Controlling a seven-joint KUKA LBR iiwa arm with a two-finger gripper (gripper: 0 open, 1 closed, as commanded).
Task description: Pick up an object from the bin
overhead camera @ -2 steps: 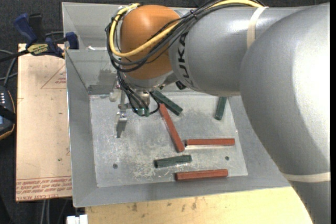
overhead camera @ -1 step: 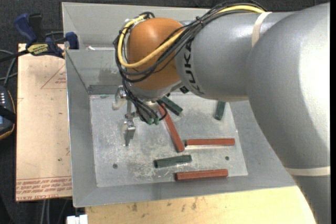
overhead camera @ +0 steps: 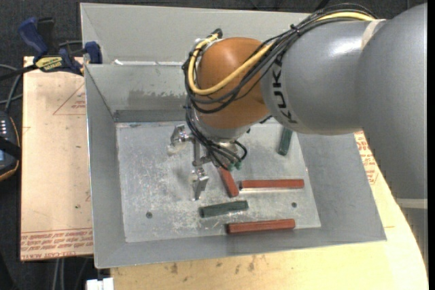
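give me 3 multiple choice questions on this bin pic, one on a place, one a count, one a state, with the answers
1. Where is the gripper?
A. outside the bin
B. low over the bin floor, just left of the short red piece
C. in the near right corner

2. How many long red bars lie in the bin?
A. one
B. two
C. four

3. How does the dark green bar near the front wall lie?
A. flat on the floor
B. standing on end
C. propped on the rim

Answers:
1 B, it hangs mid-floor beside the short red piece.
2 B, the upper long red bar lies right of the short piece and the lower long red bar by the front wall.
3 A, its whole length rests on the floor, just above the lower bar's left end.
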